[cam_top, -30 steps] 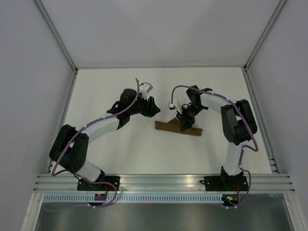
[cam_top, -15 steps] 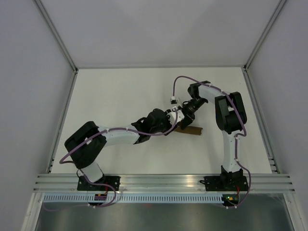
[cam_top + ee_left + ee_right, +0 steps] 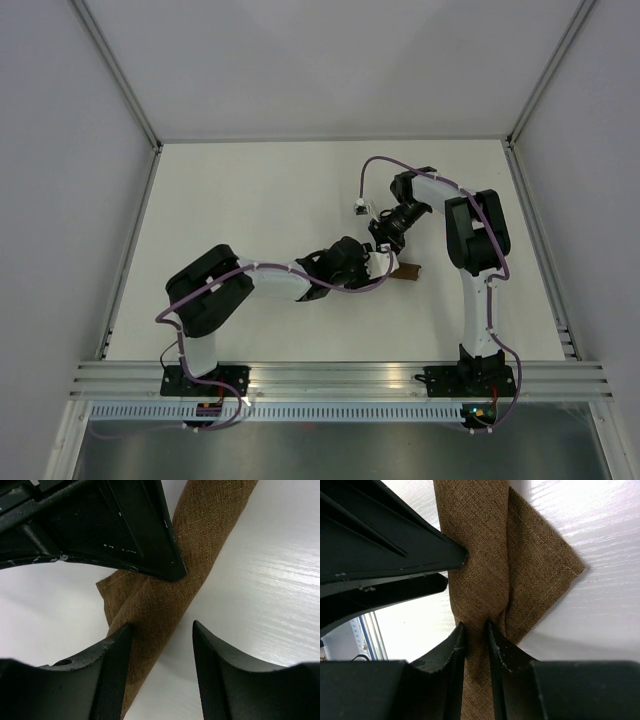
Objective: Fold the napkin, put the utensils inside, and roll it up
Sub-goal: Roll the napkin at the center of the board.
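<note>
The napkin [image 3: 408, 271] is a dark brown cloth rolled into a narrow roll on the white table; only its right end shows from above. My right gripper [image 3: 386, 244] is shut on the roll, pinching it between both fingers in the right wrist view [image 3: 475, 625], where a loose triangular flap [image 3: 545, 565] lies beside the roll [image 3: 480, 540]. My left gripper [image 3: 378, 262] is open, its fingers straddling the roll [image 3: 200, 540] in the left wrist view [image 3: 161, 626], with the left finger [image 3: 112, 670] touching the cloth. No utensils show.
The white table [image 3: 250, 190] is bounded by grey walls and metal posts on three sides. The two grippers stand fingertip to fingertip over the roll; the right one's black finger [image 3: 125, 530] fills the top of the left wrist view.
My left arm has moved down and a little to the right over the napkin and now covers most of the roll. My right gripper stayed on the roll, shifting slightly.
</note>
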Available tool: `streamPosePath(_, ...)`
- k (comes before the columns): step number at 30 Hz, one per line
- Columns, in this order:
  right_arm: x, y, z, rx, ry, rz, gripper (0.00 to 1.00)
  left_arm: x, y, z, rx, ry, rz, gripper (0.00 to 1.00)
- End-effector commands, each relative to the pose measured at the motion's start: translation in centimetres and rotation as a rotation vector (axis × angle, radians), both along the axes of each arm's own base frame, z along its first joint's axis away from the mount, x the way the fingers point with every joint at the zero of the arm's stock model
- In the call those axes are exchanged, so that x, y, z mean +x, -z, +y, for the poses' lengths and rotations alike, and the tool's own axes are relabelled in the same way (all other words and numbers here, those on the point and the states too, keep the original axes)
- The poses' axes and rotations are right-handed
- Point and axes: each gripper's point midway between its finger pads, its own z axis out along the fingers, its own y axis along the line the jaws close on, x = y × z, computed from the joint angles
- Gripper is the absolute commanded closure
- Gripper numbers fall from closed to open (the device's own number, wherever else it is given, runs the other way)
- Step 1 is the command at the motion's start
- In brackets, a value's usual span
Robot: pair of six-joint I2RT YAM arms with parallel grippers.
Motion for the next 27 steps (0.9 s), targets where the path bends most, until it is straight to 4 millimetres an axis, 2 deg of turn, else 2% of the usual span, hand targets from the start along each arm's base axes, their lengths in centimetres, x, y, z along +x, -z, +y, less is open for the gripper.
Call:
streamPosePath(1,2.5,3.9,-1.3,-0.063,-0.048,-0.114,0.71,0.9,0.0,-0.9,0.030,0.028,-0.059,0.43)
streamPosePath(8,2.6,4.2,-1.3,-0.066,-0.039,-0.106,0.71,0.6,1.5,-1.1,0.071,0.048,-0.066,0.44)
streamPosePath(15,2.6,4.0,-1.2,-0.065,-0.032,-0.108,0.69,-0.2,3.7,-1.0,0.129,0.072,0.001,0.51)
streamPosePath(18,2.7,3.8,-1.1,-0.063,-0.028,-0.111,0.63,-0.8,4.7,-1.1,0.157,0.093,0.054,0.56)
streamPosePath(20,2.7,3.5,-1.1,-0.060,-0.024,-0.114,0.58,-1.1,5.2,-1.1,0.176,0.097,0.085,0.66)
streamPosePath(21,2.7,3.4,-1.0,-0.058,-0.020,-0.116,0.52,-1.5,5.7,-1.2,0.181,0.113,0.111,0.74)
streamPosePath(23,2.9,2.9,-1.0,-0.057,-0.011,-0.128,0.46,-2.0,6.2,-1.1,0.194,0.124,0.150,0.80)
streamPosePath(24,3.0,2.7,-1.0,-0.054,-0.004,-0.134,0.39,-2.1,6.4,-1.1,0.197,0.125,0.163,0.85)
streamPosePath(27,3.5,1.4,-1.0,-0.039,0.021,-0.167,0.32,-2.5,6.8,-0.9,0.192,0.137,0.207,0.90)
